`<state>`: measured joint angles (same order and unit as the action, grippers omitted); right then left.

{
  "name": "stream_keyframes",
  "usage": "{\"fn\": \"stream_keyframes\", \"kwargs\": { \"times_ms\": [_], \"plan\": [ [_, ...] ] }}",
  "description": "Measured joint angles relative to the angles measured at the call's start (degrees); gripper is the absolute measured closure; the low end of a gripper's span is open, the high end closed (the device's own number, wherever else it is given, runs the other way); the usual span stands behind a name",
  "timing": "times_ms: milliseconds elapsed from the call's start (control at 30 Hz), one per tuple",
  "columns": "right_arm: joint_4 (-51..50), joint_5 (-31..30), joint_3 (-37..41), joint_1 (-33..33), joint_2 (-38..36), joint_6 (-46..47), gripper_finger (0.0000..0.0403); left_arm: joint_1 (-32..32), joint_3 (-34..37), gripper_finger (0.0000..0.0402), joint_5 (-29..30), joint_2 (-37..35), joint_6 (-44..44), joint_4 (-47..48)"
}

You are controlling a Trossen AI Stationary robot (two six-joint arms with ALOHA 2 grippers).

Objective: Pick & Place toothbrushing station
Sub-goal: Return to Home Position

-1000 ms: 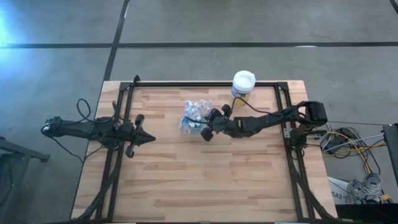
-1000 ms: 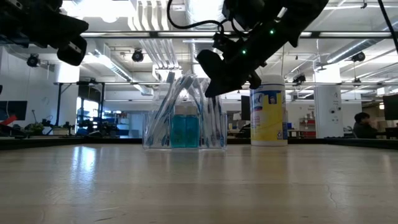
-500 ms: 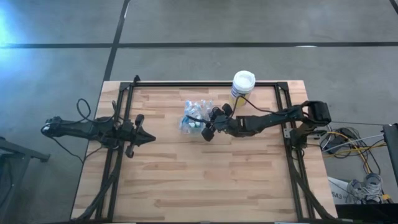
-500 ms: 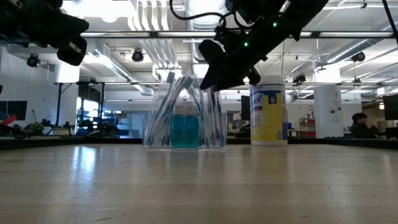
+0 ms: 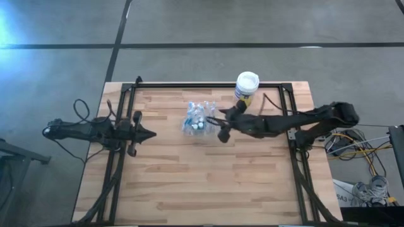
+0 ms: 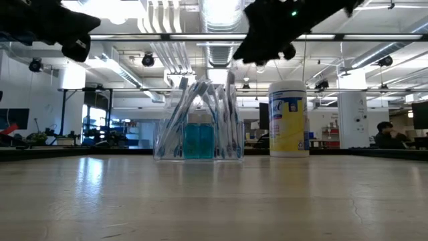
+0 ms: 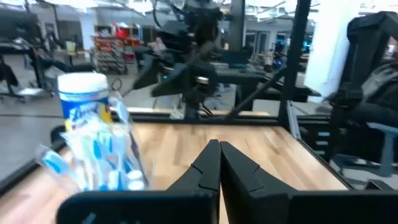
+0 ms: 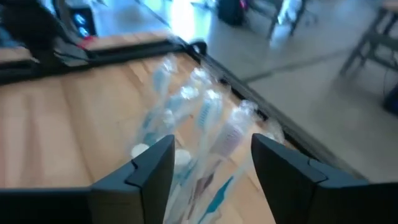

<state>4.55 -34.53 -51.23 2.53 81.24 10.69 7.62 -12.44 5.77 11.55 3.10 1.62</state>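
Scanning from the biggest thing down, with the trouble spots noted.

- Pale wooden plank table [image 5: 208, 183]: nothing loose on it that I can see apart from the two items at the far side.
- Right arm: stretched across from its base, forearm passing near the tall white-lidded canister with a yellow-blue label [image 5: 247, 85] but apart from it. Risk, as I judge it: a careless swing of the elbow toward home clips the canister and topples it.
- Left arm: held up high at its own side, well apart from everything. The left gripper [image 7: 219, 155] has its fingers pressed together, with nothing between them. No hazard here.
- Right gripper [image 8: 212, 149]: fingers spread apart, empty. The high view puts it just beside the small clear plastic holder [image 5: 199, 118], on the side toward the canister. The low view shows it above the brush tops, with a gap.
- Holder: upright on the table, far half, beside the canister, not touching it. It looks light, so a sideways nudge could slide or tip it.
- Slim white, blue and pink toothbrushes [image 6: 177, 117]: leaning in the holder, heads standing well above the rim. Main risk: an open finger dipping or sweeping level could hook a brush head and drag the set over. Rising clear before pulling away would avoid it.
- Tiny white-capped teal tubes [image 6: 198, 142]: seated low inside the holder, and they would spill only if it tips.

Placing looks done. What remains is a clean retreat.
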Motion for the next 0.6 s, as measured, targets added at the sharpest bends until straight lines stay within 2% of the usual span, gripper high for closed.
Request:
{"fn": "stream_keyframes", "kwargs": {
  "times_ms": [100,200,267,367,533,600],
  "plan": [
    [4.6,1.9,4.5,1.8,-5.0,-4.4,0.0212,0.0,-0.8,0.0398,0.2,-0.8,-1.5,0.4],
    [10.9,7.8,10.3,3.0,-10.5,-6.7,0.0239,0.0,-1.8,0.0395,-0.1,-1.6,-3.4,1.4],
    [15.6,11.5,14.6,3.3,-14.6,-6.0,0.0262,0.0,-2.6,0.0396,0.0,-2.5,-4.8,2.9],
    [20.8,13.8,21.1,3.3,-20.6,-2.5,0.0306,0.0,-4.3,0.0399,0.7,-4.1,-4.0,5.3],
    [28.9,18.3,30.8,3.7,-29.2,-1.9,0.038,0.0,-6.4,0.0399,0.8,-7.6,-3.3,9.9],
    [32.3,18.5,34.4,4.0,-32.1,-1.4,0.0389,0.0,-5.9,0.0399,0.7,-9.2,-4.3,10.3]
  ]
}}
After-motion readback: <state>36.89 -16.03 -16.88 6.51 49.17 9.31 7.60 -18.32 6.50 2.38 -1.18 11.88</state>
